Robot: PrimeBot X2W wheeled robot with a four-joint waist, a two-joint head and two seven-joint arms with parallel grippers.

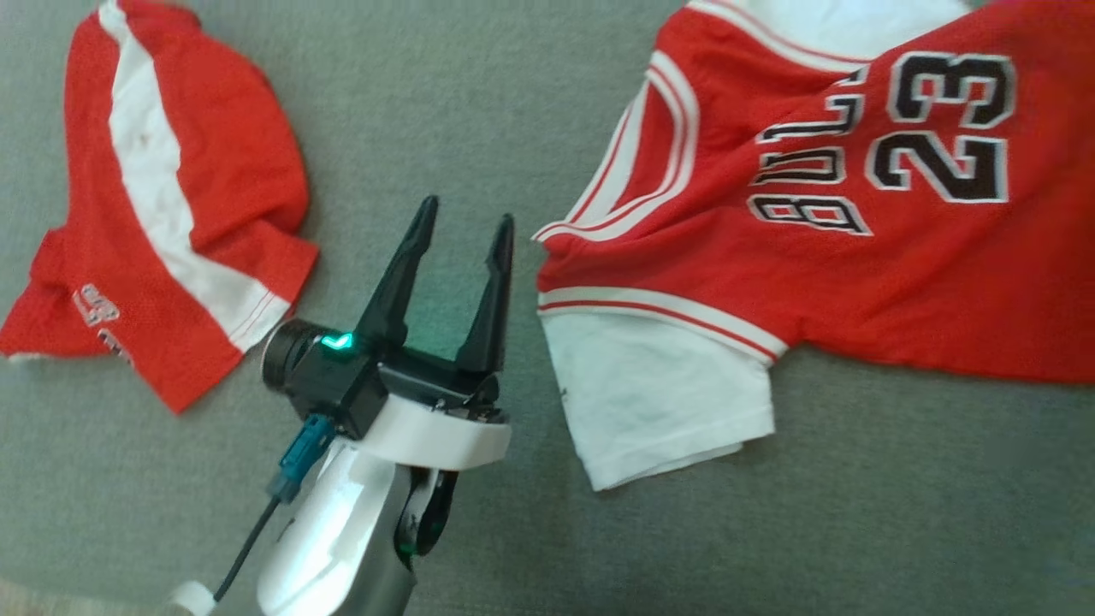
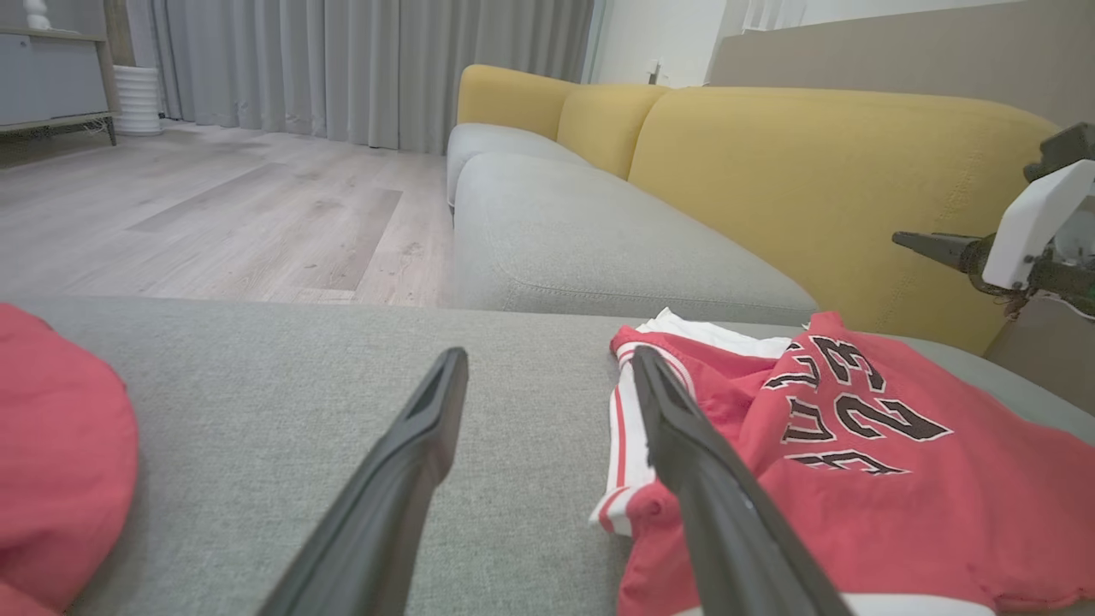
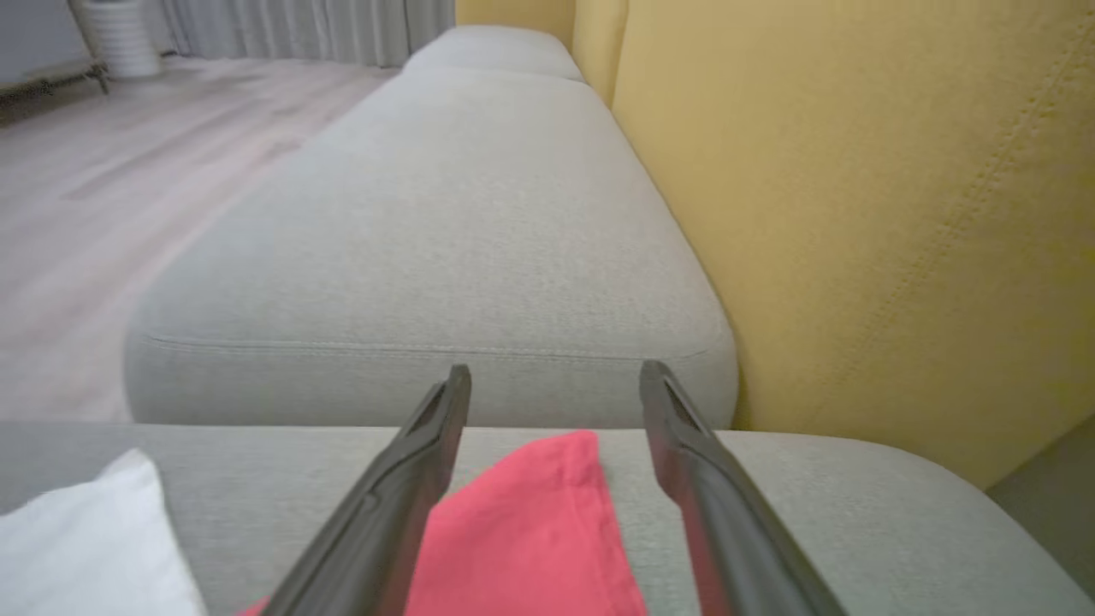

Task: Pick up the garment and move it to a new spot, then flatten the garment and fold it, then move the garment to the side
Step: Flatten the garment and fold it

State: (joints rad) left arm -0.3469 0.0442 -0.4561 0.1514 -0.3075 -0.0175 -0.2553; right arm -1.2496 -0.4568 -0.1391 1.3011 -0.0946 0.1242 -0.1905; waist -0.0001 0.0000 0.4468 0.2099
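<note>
Where the jersey [image 1: 855,214] lies: spread on the sofa [image 1: 513,103], at 2 o'clock from our left gripper [image 1: 467,210].
Left gripper: we see its fingers spread wide, holding nothing.
Right gripper [image 3: 556,370]: fingers wide apart over the jersey's red edge, gripping nothing.
Shorts [image 1: 171,197]: at 10 o'clock.

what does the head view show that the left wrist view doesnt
Head view's extras: the white stripe down the red shorts and the green light on the wrist. Left wrist view's extras: yellow sofa back, wood floor, grey curtains, the right gripper. Shared: the open left gripper, the number 23 jersey, the shorts' red cloth, the grey cushion.
</note>
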